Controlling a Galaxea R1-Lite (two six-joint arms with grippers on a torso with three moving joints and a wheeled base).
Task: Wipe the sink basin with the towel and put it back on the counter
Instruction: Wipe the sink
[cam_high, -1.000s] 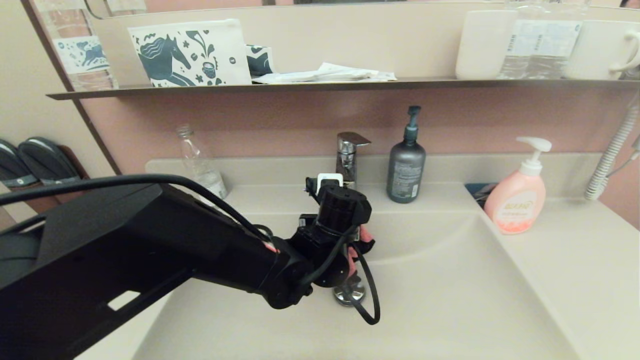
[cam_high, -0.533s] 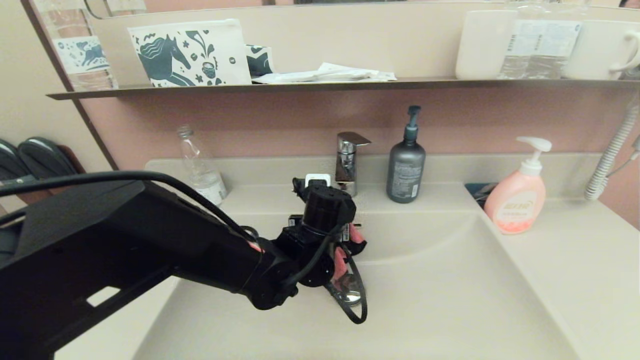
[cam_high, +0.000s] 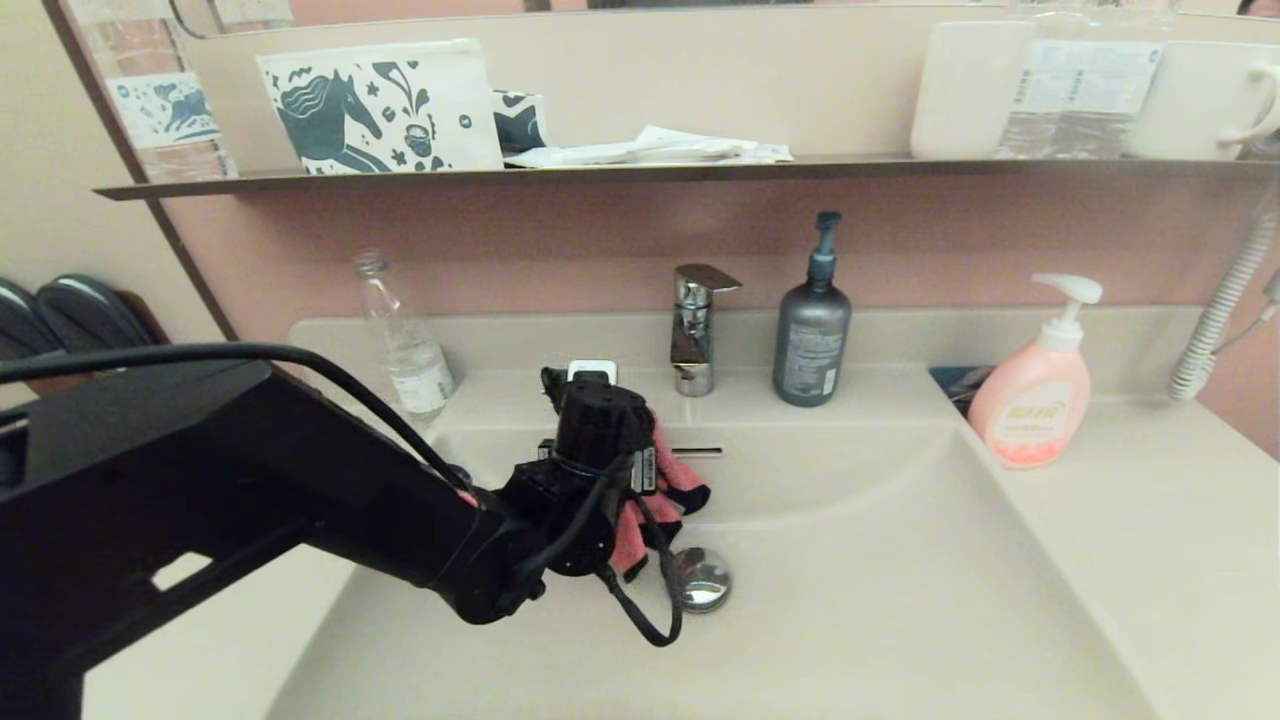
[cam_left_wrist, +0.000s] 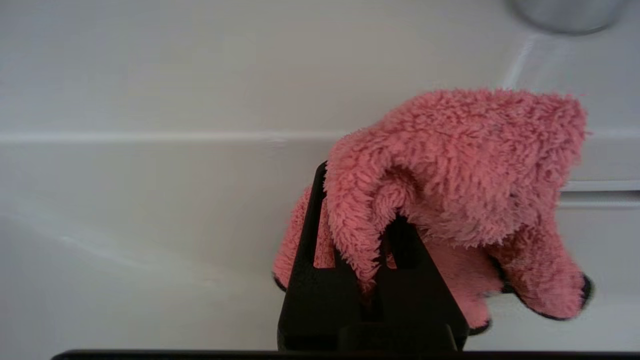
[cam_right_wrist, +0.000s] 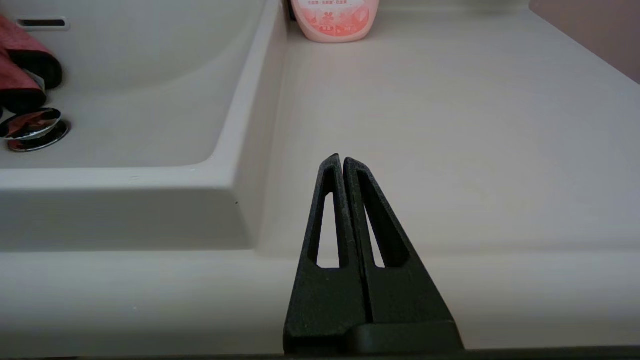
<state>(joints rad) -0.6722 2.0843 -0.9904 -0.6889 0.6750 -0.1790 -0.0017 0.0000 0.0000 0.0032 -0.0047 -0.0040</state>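
R gripper (cam_right_wrist: 342, 159), 2 black fingers pressed together on nothing, sits low over smooth beige-cream counter (cam_right_wrist: 450, 125). L gripper (cam_left_wrist: 357, 210) clamps fuzzy coral-pink towel w/ black trim (cam_left_wrist: 450, 165), cloth draped over fingertips, against back slope of rectangular cream sink basin (cam_high: 900, 560), just behind round chrome drain plug (cam_high: 700, 578).

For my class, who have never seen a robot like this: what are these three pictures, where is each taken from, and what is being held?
A two-armed robot is cleaning a bathroom sink. The wide picture comes from its head camera. The other two come from cameras on its wrists, looking along the fingers. The left gripper is shut on a pink towel, down in the basin beside the drain plug. The right gripper is shut, empty, above the counter. A tap, two soap bottles and a clear bottle stand behind the basin.
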